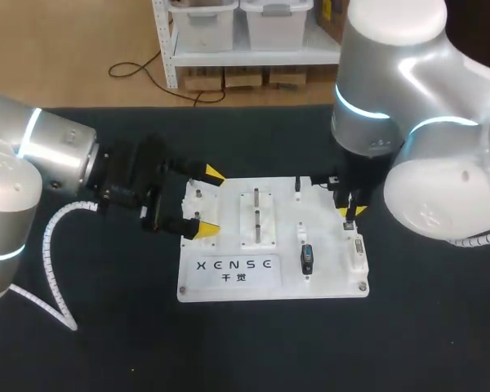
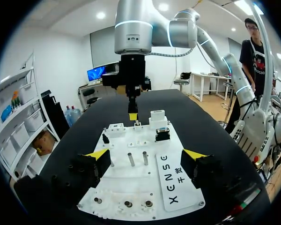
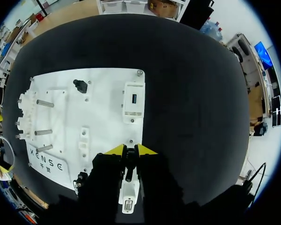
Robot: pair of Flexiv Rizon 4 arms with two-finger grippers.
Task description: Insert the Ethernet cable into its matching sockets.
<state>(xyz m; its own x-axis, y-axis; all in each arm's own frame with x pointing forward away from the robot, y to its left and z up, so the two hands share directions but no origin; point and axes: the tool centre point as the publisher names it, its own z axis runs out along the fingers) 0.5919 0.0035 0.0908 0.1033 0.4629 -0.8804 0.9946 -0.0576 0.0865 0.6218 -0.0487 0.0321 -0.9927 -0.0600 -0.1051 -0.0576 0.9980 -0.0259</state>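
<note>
Both my arms reach the white plastic board (image 1: 290, 286): left gripper (image 1: 210, 202) level, gaping wide; right gripper (image 1: 349, 214) vertical, pinching a dark plug (image 3: 129, 162).

Head camera high behind, looking down on the table (image 1: 106, 343), left wrist camera low, facing across the white board (image 2: 136, 185), right wrist close overhead, board shared by all.
</note>
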